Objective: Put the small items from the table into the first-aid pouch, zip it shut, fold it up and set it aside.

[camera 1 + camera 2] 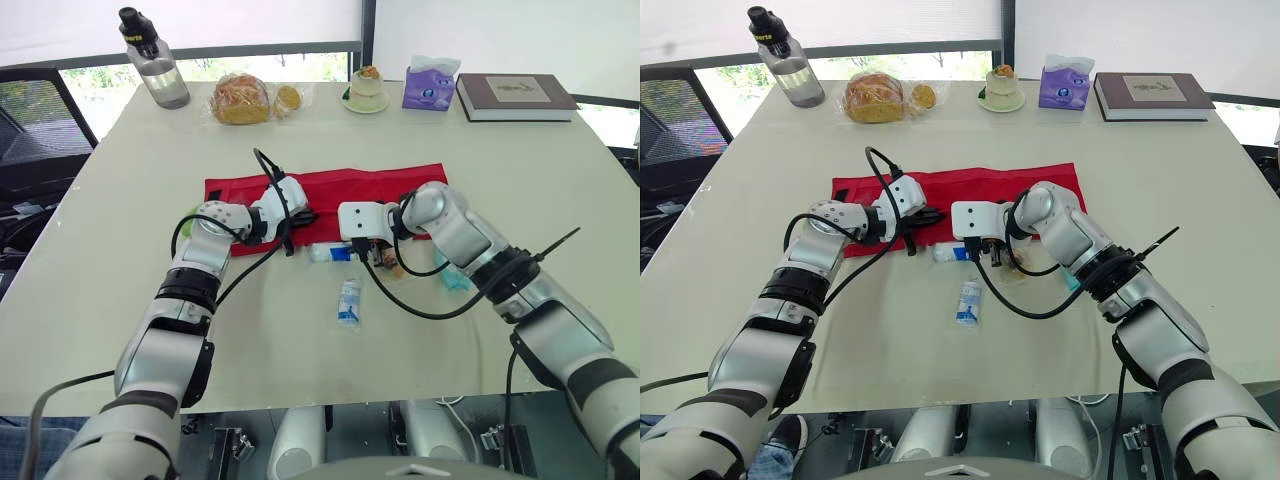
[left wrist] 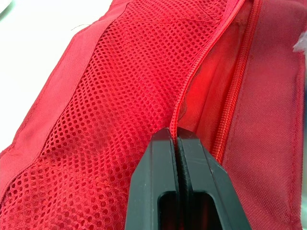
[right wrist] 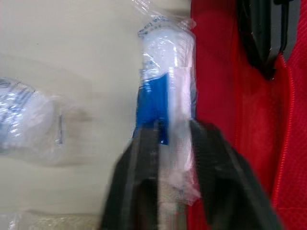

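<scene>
Red pouch [image 1: 380, 185], left end effector [image 2: 175, 138] pinching it — packet [image 3: 168, 62] blurred

The red pouch [image 1: 340, 188] is lying flat across the middle of the table [image 1: 110, 300]. The left gripper [image 1: 303, 217] is pinching the zipped edge of its open mesh flap, and the right gripper [image 1: 356, 247] is reaching down at a blue-and-white packet [image 1: 325, 253] just beside the pouch's near edge. A second packet [image 1: 348, 300] is lying nearer, apart from both
</scene>
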